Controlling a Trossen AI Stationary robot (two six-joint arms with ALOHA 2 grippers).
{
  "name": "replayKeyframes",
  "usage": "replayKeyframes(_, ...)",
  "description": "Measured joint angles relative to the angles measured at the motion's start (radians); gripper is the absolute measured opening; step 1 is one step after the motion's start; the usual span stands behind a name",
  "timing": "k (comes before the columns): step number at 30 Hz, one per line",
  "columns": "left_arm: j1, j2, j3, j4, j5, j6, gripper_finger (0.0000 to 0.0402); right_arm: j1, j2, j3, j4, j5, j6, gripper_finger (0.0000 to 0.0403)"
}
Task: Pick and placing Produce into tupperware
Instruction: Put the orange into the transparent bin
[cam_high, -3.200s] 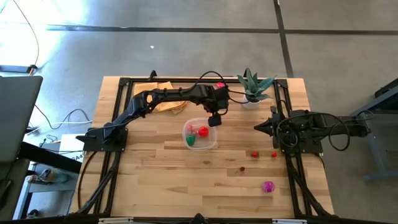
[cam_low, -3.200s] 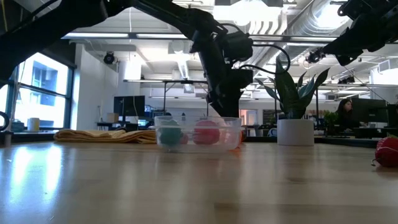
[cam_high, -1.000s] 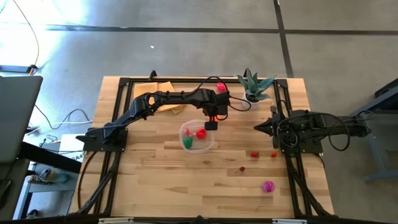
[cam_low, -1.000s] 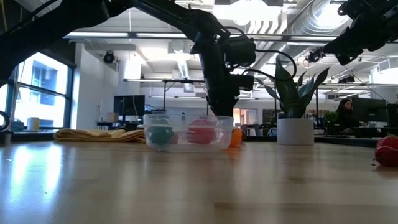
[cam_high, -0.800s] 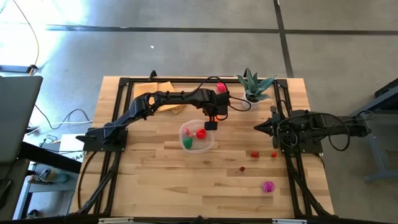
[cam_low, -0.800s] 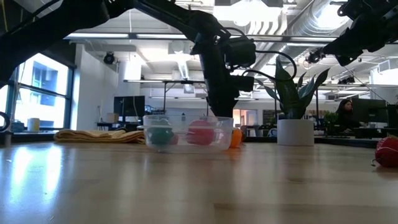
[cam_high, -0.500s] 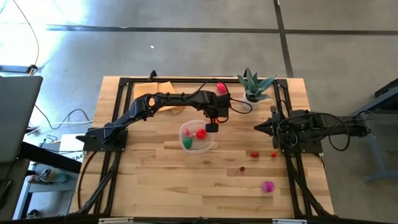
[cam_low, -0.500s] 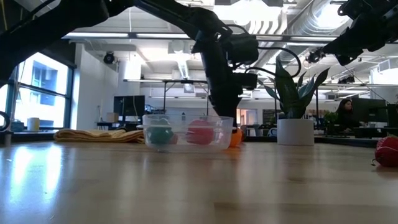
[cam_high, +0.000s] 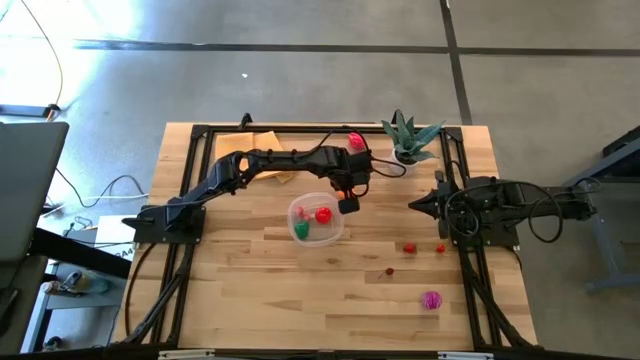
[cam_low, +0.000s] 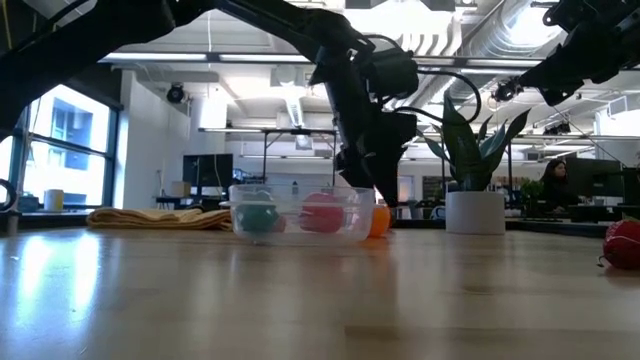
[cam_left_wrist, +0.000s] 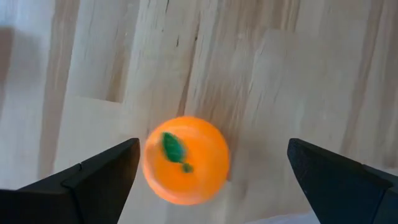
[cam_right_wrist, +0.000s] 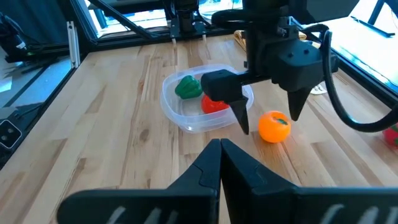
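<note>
My left hand (cam_right_wrist: 268, 118) spread wide over orange (cam_right_wrist: 274, 126) on table (cam_high: 260, 280), right beside tupperware (cam_high: 317, 218), not touching it. Green and red pieces inside tupperware. Right hand (cam_right_wrist: 219, 146) pressed together, parked at table's right edge.

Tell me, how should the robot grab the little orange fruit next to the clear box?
Probably from straight above, pinching the orange fruit across its round middle. It sits alone on the wood, leaf up, and the left end effector is already open around it.
</note>
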Motion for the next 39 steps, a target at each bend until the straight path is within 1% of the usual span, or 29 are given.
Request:
replayKeyframes(5,-0.005,0.000,0.000,0.046,0.009,-0.162,0.0397,0.000,0.000,0.000,0.000,0.000,0.000,0.0000)
replayKeyframes(9,-0.005,0.000,0.000,0.091,-0.039,-0.191,0.0397,0.000,0.000,0.000,0.000,0.000,0.000,0.0000)
replayKeyframes(12,-0.005,0.000,0.000,0.090,-0.061,-0.220,0.0397,0.000,0.000,0.000,0.000,0.000,0.000,0.0000)
replayKeyframes(18,-0.012,0.000,0.000,0.084,-0.110,-0.406,0.0397,0.000,0.000,0.000,0.000,0.000,0.000,0.0000)
replayKeyframes(23,-0.034,0.000,0.000,0.087,-0.157,-0.496,0.0397,0.000,0.000,0.000,0.000,0.000,0.000,0.0000)
replayKeyframes(30,-0.038,0.000,0.000,0.093,-0.144,-0.665,0.0397,0.000,0.000,0.000,0.000,0.000,0.000,0.0000)
replayKeyframes(36,-0.030,0.001,0.000,0.081,-0.133,-0.720,0.0397,0.000,0.000,0.000,0.000,0.000,0.000,0.0000)
replayKeyframes(39,-0.031,0.001,0.000,0.076,-0.137,-0.836,0.0397,0.000,0.000,0.000,0.000,0.000,0.000,0.0000)
